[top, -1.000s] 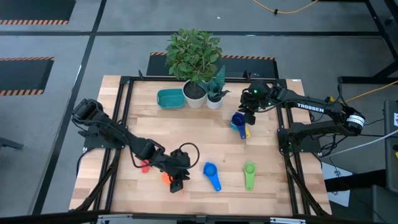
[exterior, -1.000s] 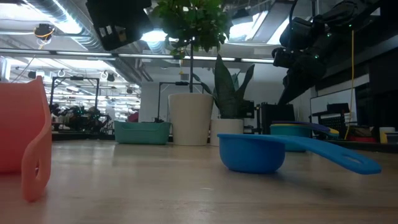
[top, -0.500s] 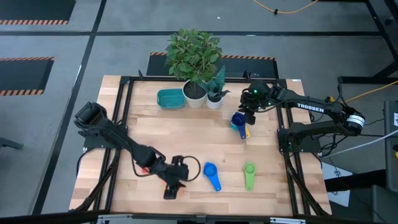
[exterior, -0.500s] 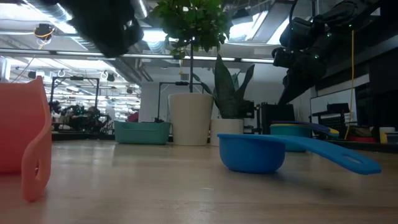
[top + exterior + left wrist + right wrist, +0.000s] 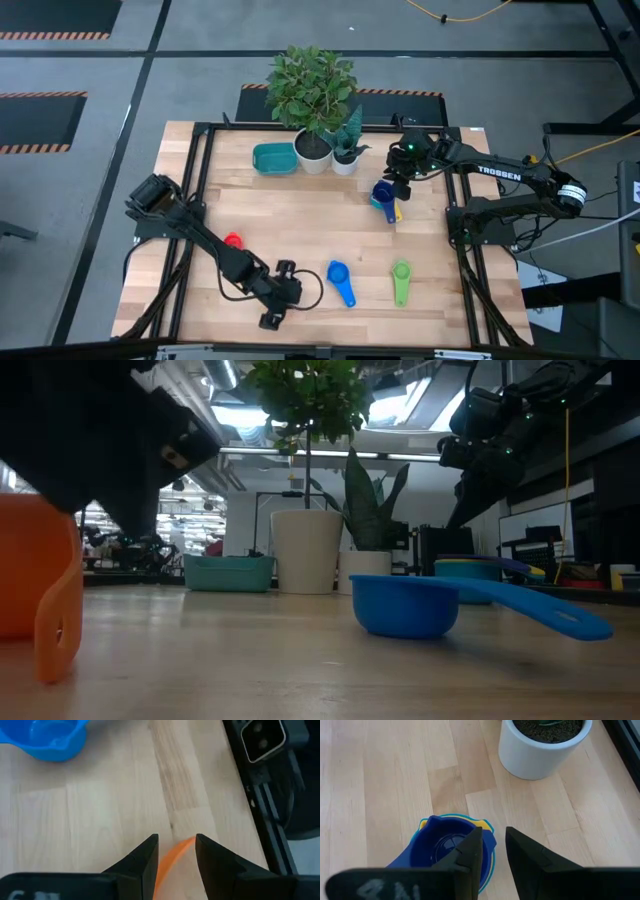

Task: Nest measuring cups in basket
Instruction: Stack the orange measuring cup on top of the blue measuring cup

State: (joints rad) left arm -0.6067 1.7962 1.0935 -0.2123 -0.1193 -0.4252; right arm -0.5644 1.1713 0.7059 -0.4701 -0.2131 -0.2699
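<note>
The left hand (image 5: 175, 855) is down at the table's near edge, its fingers open a little with the orange cup (image 5: 172, 862) between them. The cup looks light, stiff and slick, so its rim or flat handle seems the surest hold. Well apart, the right hand (image 5: 492, 852) hovers, narrowly open, over the stacked cups (image 5: 447, 852), and the basket (image 5: 273, 157) lies far across the table.

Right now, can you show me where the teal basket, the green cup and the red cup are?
basket (image 5: 273, 158): high view, on its bare inside floor.
green cup (image 5: 401, 271): high view, on its round bowl.
red cup (image 5: 233, 241): high view, on the visible red part beside the left arm.
</note>
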